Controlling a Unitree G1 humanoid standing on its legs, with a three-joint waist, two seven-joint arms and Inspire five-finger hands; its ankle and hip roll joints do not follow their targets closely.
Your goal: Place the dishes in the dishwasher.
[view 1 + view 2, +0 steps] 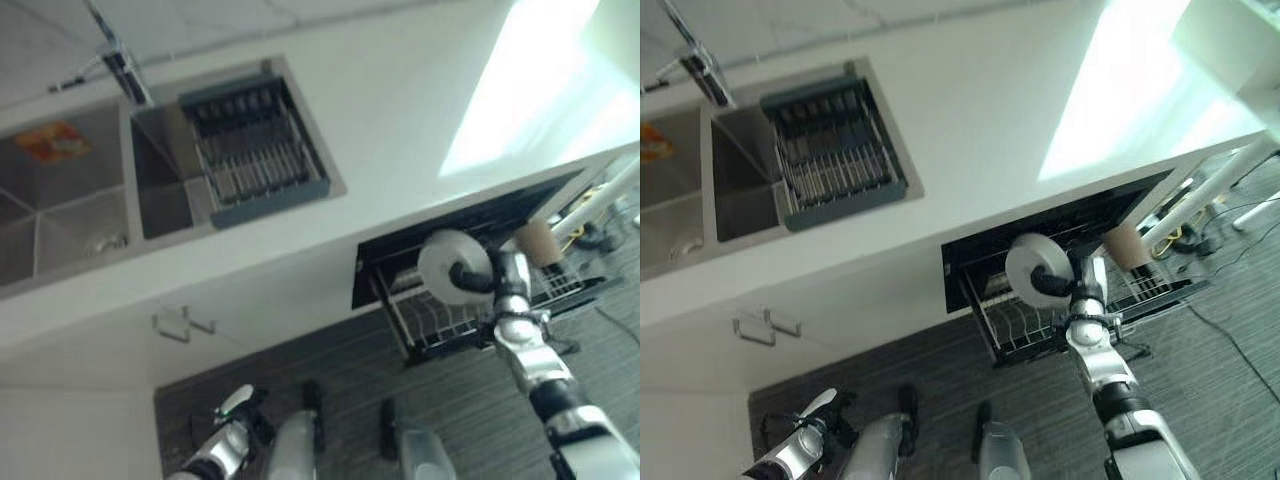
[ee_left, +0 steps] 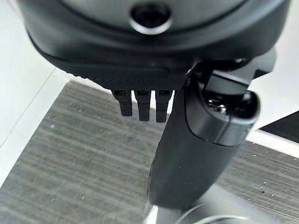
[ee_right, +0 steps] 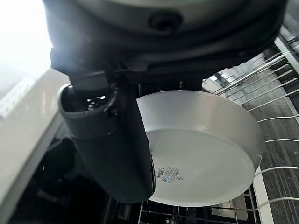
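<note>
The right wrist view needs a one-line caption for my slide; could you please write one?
Right hand pinches a white dish above the dishwasher's pulled-out wire rack.

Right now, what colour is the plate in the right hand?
White plate; the right wrist view shows it best.

The right robot hand [image 3: 112, 140] covers part of the plate [image 3: 205, 149], one dark finger in front of it. The rack [image 1: 1040, 325] runs under the surface [image 1: 970, 130].
</note>
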